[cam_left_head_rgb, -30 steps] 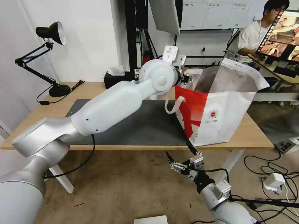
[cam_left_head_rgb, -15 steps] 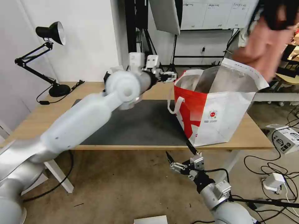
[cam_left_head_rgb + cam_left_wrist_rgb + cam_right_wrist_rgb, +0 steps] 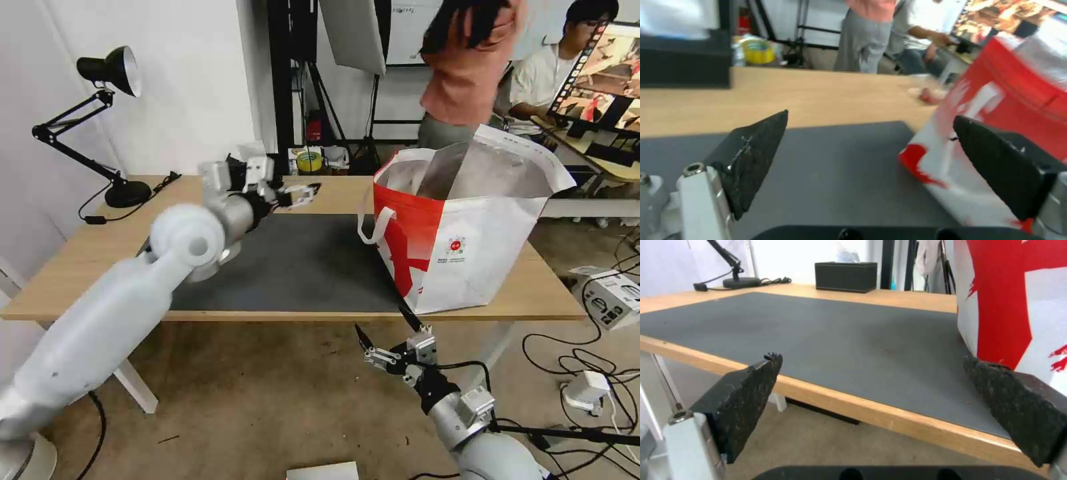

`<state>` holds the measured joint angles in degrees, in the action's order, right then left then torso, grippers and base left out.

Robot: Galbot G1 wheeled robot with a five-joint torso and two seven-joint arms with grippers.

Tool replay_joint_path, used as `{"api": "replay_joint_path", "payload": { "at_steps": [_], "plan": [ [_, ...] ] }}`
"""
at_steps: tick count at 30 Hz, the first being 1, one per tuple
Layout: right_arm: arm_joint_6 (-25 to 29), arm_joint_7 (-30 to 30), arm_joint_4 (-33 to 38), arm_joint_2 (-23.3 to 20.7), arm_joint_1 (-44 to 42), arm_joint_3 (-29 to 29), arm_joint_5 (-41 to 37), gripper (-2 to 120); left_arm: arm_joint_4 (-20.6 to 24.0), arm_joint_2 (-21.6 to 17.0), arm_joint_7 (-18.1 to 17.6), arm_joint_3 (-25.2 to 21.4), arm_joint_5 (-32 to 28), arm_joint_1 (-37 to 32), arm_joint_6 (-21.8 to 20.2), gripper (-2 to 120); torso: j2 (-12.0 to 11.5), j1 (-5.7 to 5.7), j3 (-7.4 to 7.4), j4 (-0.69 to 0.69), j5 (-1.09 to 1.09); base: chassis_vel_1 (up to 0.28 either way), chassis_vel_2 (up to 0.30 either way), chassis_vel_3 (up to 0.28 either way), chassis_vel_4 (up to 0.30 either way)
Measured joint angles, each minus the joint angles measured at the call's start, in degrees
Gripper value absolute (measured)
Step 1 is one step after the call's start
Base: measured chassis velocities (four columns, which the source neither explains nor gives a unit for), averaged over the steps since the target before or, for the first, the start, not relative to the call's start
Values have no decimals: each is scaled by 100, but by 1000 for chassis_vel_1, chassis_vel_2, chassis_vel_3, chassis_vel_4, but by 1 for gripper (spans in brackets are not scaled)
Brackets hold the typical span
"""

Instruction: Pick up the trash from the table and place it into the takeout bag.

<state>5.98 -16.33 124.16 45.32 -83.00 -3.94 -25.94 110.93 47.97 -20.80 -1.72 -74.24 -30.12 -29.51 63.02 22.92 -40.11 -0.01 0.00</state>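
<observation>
- The left gripper [image 3: 298, 194] is hovering above the far edge of the dark grey mat [image 3: 300, 267] on the table [image 3: 547, 293], well left of the takeout bag [image 3: 467, 247], with its jaws spread wide and nothing between them.
- In the left wrist view, a clear plastic clamshell tray [image 3: 927, 90] with red bits is lying on bare wood just beside the bag's far side, blurred but readable.
- That tray looks like the likely target, but the left arm is still drawing back leftward from the bag, not yet reaching for trash remaining on the table.
- To pick it up well, the arm is going to need an approach from the mat side, low and level, keeping clear of the bag's wall and its loop handle [image 3: 373, 223].
- Thin clear plastic crushes easily, so closing on the tray's rim looks safer than squeezing its middle.
- The right gripper [image 3: 390, 340] is hanging parked below the table's front edge, its jaws also apart and holding nothing.
- The black tissue box [image 3: 845, 272] is sitting at the table's far side and is not trash.
</observation>
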Motion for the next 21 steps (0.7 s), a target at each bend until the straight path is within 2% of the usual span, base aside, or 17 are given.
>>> {"api": "replay_joint_path", "payload": {
  "at_steps": [1, 2, 4, 5, 7, 9, 12, 13, 16, 17, 19, 21],
  "plan": [
    [0, 0, 0, 0, 0, 0, 0, 100, 0, 0, 0, 0, 0, 0, 0, 100, 0, 0, 0, 0, 0, 0, 0, 0, 0],
    [0, 0, 0, 0, 0, 0, 0, 100, 150, -212, 312, -446, 466, -640, 110, 100, 0, 0, 1, 2, -1, 0, 0, 0, 0],
    [0, 0, 0, 0, 0, 0, 0, 100, 251, -428, 718, -836, 956, -1249, 368, 100, 0, 0, 1, 1, 0, 0, 0, 0, 0],
    [0, 0, 0, 0, 0, 0, 0, 100, 251, -428, 718, -836, 956, -1249, 368, 100, 0, 0, 1, 1, 0, 0, 0, 0, 0],
    [0, -1, 0, 0, 0, 0, 0, 100, 308, -468, 953, -1248, 1211, -1798, 500, 100, 0, 0, 0, 2, -1, 0, 0, 0, 0],
    [0, 0, 0, 0, 0, 0, 0, 100, 329, -468, 1029, -1431, 1316, -2008, 555, 100, 0, 0, 1, 1, -1, 0, 0, 0, 0],
    [0, 0, 0, 0, 0, 0, 0, 100, 401, -444, 1393, -2051, 1767, -2724, 807, 100, 0, 0, 1, 1, -1, 0, 0, 0, 0],
    [0, 0, 0, 0, 0, 0, 0, 100, 401, -444, 1393, -2051, 1767, -2724, 807, 100, 0, 0, 1, 1, -1, 0, 0, 0, 0],
    [0, 0, 0, 0, 0, 0, 0, 100, 434, -335, 1651, -2698, 2309, -3444, 1107, 100, 1, 0, 1, 0, -1, 0, 0, 0, 0],
    [0, 0, 0, 0, 0, 0, 0, 100, 434, -335, 1651, -2698, 2309, -3444, 1107, 100, 1, 0, 1, 0, -1, 0, 0, 0, 0],
    [0, 0, 0, 0, 0, 0, 0, 100, 455, -237, 1810, -3090, 2537, -3916, 1295, 100, 1, 0, 1, 3, 0, 0, 0, 0, 0],
    [0, 0, 0, 0, 0, 0, 0, 100, 468, -169, 1833, -3217, 2577, -4088, 1347, 100, 0, -1, 1, 4, 0, 0, 0, 0, 0]
  ]
}}
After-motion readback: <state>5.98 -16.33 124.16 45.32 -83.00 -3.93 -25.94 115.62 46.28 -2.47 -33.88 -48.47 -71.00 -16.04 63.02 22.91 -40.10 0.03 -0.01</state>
